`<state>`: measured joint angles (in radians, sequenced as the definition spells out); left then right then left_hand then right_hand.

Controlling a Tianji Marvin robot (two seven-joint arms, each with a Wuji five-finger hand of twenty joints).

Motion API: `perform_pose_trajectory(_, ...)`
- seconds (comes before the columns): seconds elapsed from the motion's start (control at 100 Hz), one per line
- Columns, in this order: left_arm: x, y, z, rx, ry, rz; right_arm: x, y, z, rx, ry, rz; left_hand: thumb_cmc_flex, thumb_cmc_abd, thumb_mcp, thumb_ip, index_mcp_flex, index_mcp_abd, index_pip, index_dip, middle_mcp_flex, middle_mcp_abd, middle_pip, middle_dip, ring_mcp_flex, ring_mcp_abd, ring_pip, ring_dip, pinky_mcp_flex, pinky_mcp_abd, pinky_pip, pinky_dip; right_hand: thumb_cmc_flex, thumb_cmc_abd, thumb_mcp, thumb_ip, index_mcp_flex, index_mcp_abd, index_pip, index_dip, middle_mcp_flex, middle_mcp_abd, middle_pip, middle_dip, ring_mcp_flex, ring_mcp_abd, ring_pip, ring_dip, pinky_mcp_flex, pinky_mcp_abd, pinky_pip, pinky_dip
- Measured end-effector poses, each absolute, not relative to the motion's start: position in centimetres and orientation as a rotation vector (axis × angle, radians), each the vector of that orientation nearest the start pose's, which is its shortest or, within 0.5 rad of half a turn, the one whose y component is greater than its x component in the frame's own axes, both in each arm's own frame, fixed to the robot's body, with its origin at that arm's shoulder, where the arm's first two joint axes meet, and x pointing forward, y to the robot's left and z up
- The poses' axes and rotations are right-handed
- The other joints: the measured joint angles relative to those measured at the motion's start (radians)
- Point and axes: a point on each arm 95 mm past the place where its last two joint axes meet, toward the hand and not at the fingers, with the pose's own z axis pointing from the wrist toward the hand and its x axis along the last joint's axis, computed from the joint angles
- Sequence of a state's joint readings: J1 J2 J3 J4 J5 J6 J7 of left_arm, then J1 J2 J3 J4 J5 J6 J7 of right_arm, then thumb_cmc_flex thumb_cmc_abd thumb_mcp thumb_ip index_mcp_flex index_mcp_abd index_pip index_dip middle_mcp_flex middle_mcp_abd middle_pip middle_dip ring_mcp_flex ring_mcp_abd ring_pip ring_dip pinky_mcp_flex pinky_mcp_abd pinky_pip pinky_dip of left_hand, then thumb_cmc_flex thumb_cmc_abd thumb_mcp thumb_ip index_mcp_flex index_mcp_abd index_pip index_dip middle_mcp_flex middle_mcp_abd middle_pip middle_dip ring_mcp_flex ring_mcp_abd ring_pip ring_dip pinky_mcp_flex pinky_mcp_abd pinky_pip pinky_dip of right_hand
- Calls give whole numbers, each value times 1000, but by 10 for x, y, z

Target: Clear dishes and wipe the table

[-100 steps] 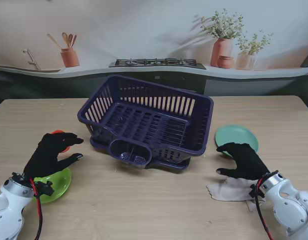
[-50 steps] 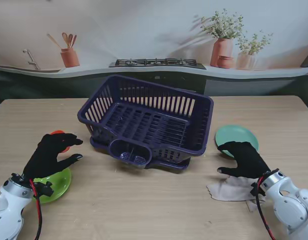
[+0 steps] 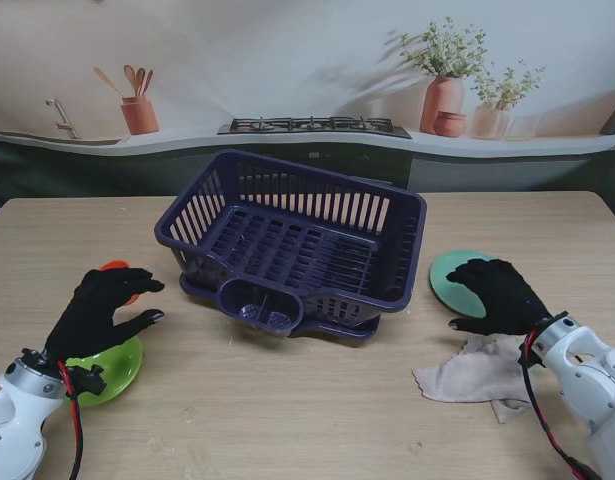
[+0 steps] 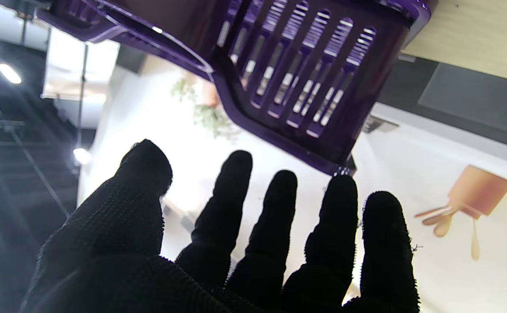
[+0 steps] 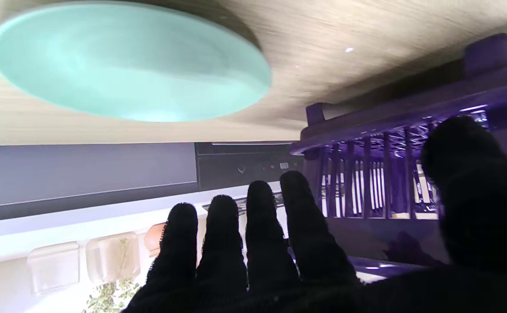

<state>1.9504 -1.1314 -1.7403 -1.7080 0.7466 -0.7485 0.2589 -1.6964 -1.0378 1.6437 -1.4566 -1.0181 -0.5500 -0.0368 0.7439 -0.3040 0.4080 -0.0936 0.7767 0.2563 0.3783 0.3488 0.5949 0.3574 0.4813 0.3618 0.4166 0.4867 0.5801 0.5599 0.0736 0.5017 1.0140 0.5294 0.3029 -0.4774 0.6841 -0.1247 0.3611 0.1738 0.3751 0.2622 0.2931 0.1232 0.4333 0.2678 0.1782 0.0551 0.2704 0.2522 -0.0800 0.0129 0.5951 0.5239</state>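
Purple dish rack: mid-table, no dishes in it. Teal plate: right of rack, partly covered by the right hand, fingers spread, holding nothing. Grey cloth: nearer the robot, beside that wrist. Green plate and red item: left, under the left hand, fingers apart, holding nothing.

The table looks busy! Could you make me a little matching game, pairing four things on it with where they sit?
Things:
1. dish rack
2. teal plate
3. green plate
4. cloth

Places:
A. partly under the left hand
B. middle of the table
C. nearer to me than the right hand, at the right
D. right of the rack, partly under the right hand

Pairs: 1-B, 2-D, 3-A, 4-C
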Motion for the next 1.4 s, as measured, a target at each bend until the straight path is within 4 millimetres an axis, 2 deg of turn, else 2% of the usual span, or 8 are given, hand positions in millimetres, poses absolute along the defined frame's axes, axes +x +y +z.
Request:
perform_pose_trajectory(0.11, 303, 119, -288, -1048, 1163, -2077, 384, -161, -332, 1127, 1611, 1453, 0, 0, 0, 0, 0, 0, 2, -4, 0, 0, 0, 0, 0, 0, 0, 0, 0, 0, 0, 0, -2, 0, -1, 0, 0, 0, -60, -4, -35, -9, -38, -23, -25, -14, -41, -14, -10, -12, -85, 1)
perform_pose_trajectory(0.23, 302, 119, -289, -1048, 1164, -2074, 394, -166, -335, 1145, 1600, 1397, 0, 0, 0, 0, 0, 0, 3, -6, 0, 0, 0, 0, 0, 0, 0, 0, 0, 0, 0, 0, -2, 0, -1, 0, 0, 0, -108, -4, -59, -13, -63, -36, -38, -25, -100, -24, -12, -12, -160, 54)
perform_pose_trajectory(0.6, 301, 119, -289, -1044, 1160, -2069, 424, -165, -350, 1209, 1596, 1282, 0, 0, 0, 0, 0, 0, 4, -13, 0, 0, 0, 0, 0, 0, 0, 0, 0, 0, 0, 0, -3, 0, -20, 0, -1, -1, -147, -14, -83, -26, -121, -62, -49, -49, -164, -24, -4, -12, -254, 70)
perform_pose_trajectory(0.87, 301, 119, -289, -1045, 1161, -2067, 440, -160, -365, 1269, 1606, 1210, 0, 0, 0, 0, 0, 0, 9, -14, 10, 0, 15, 0, 0, 0, 0, 0, 0, 0, 0, 0, -4, 0, -20, 0, -2, -2, -151, -14, -84, -33, -152, -63, -59, -61, -191, -24, 3, -12, -279, 62)
perform_pose_trajectory(1.36, 301, 120, -289, -1042, 1160, -2066, 446, -155, -381, 1342, 1609, 1105, 0, 0, 0, 0, 0, 0, 14, -18, 10, 0, 14, 0, 0, 0, 0, 0, 0, 0, 0, 0, -33, 2, -26, 0, -31, -11, -164, -14, -85, -38, -180, -63, -59, -72, -212, -21, 14, -12, -309, 39)
perform_pose_trajectory(1.4, 301, 120, -289, -1043, 1161, -2065, 446, -155, -382, 1349, 1611, 1098, 0, 0, 0, 0, 0, 0, 14, -18, 10, 0, 14, 0, 0, 0, 0, 0, 0, 0, 0, 0, -33, 2, -26, 0, -34, -11, -178, -31, -85, -39, -180, -63, -59, -73, -212, -21, 14, -12, -309, 39)
